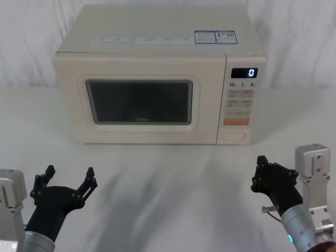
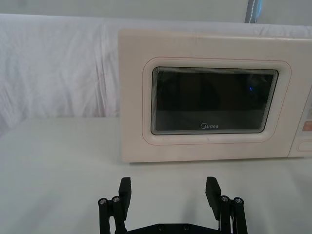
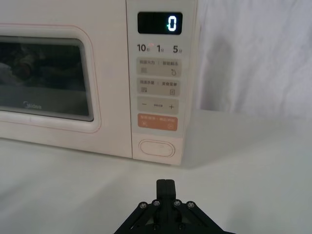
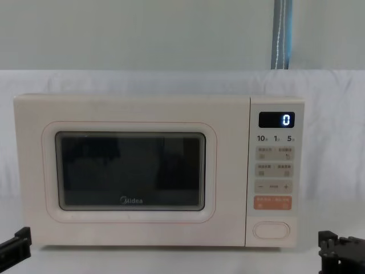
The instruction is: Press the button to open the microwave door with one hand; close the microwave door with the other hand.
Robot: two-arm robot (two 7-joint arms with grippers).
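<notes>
right wrist view right tool [image 3: 165, 184] clenched facing button [image 3: 156, 148], head view left tool [image 1: 69, 177] released

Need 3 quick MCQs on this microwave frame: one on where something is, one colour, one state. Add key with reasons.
1. Where is the oval button on the control panel?
A. top
B. bottom, under the orange key
C. on the door

2. What colour is the display digit?
A. red
B. pale blue-white
C. green

3. How is the microwave door?
A. shut
B. ajar
C. wide open

Key: 1 B, it sits lowest, below the orange key. 2 B, the 0 glows pale blue-white. 3 A, the door lies flush; the left gripper is open and the right gripper shut, both short of it.
</notes>
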